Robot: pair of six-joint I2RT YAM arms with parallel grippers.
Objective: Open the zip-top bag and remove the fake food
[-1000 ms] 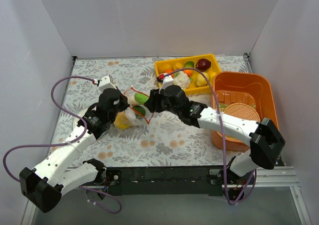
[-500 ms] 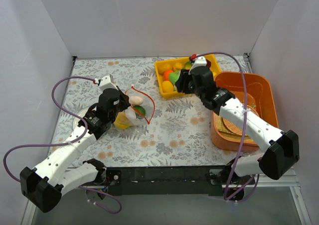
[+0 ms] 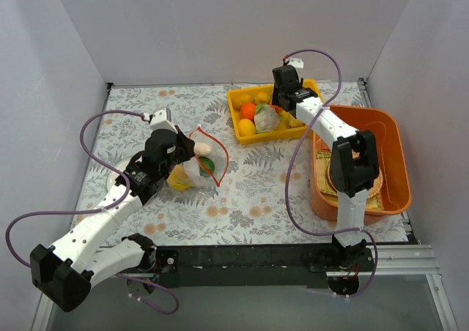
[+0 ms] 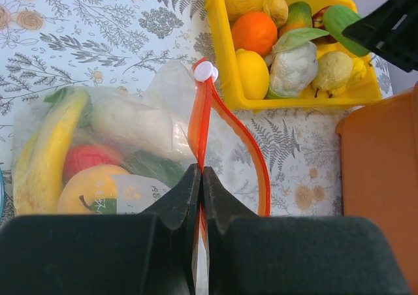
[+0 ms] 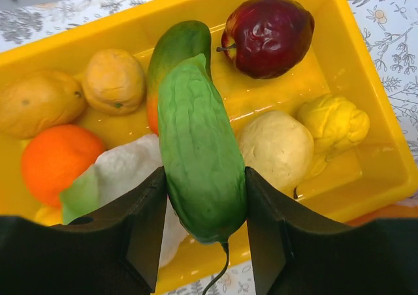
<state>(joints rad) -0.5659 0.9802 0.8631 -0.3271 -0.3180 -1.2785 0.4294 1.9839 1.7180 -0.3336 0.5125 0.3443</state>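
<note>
The clear zip-top bag [image 3: 192, 168] lies left of centre, its red-orange zip strip [image 4: 199, 115] pulled open in a loop. My left gripper [image 4: 201, 174] is shut on that strip. Inside the bag I see a yellow banana [image 4: 53, 148], a red fruit [image 4: 88, 158], a white oblong piece [image 4: 134, 122] and a green piece. My right gripper [image 5: 204, 203] is shut on a green cucumber [image 5: 198, 151] and holds it over the yellow tray [image 5: 375, 158], which holds several toy fruits. In the top view the right gripper [image 3: 286, 82] is above the tray's far side.
An orange tub [image 3: 388, 137] with a woven mat stands right of the yellow tray [image 3: 238, 129]. White walls close the back and sides. The right arm reaches along the tub's left edge.
My right gripper has carried the green cucumber from the bag's mouth across to the yellow tray. The left gripper has kept its hold on the zip strip.
</note>
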